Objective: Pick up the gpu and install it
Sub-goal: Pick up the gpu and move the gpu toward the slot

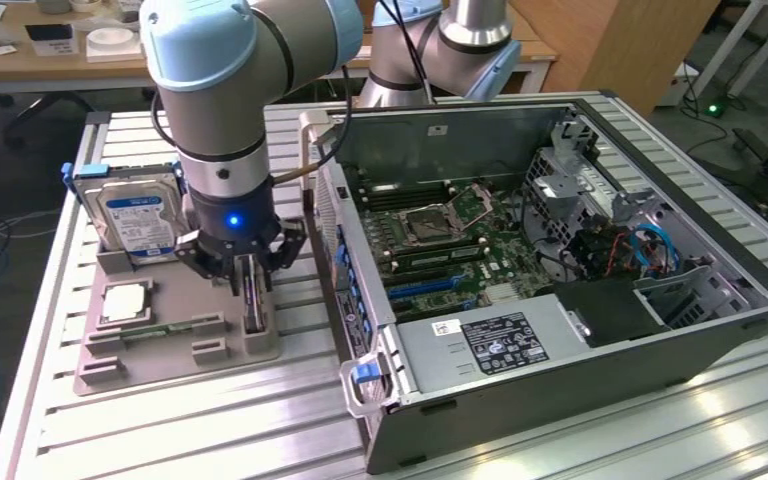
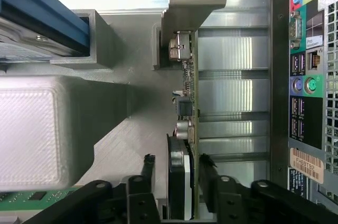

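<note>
Slats of pale aluminium make up the tabletop [image 1: 157, 440] on my exterior view. Starting at that view's left, I see a grey plastic holding fixture [image 1: 217, 355] lying on them. A silver hard drive with a blue label [image 1: 140, 222] stands upright at the fixture's far end. Nearer the camera lies a small square silver CPU chip [image 1: 127, 301]. Just in front of it, a slim green memory stick [image 1: 157, 330] sits in its slot.

Toward the fixture's right edge, the black gripper [image 1: 252, 285] hangs straight down from the grey and light-blue arm [image 1: 224, 90], a blue light glowing on its wrist. Under it the gpu [image 1: 253, 312], a thin dark circuit card, stands on edge in its slot in the fixture, beside the computer case.

On my wrist view the gripper [image 2: 177, 158] straddles the gpu [image 2: 186, 109] edge-on. One of the black fingers [image 2: 148, 174] stands clear of the card's dark face with a gap showing, and the other sits very near its green board edge. They are spread apart, not clamped on the card. The card's pale metal bracket [image 2: 190, 2] is at the end far from the fingers.

Farther right on the exterior view, the open grey computer case [image 1: 704, 330] lies on its side. It shows a green motherboard [image 1: 458, 245] and a power supply with a black label [image 1: 498, 342].
</note>
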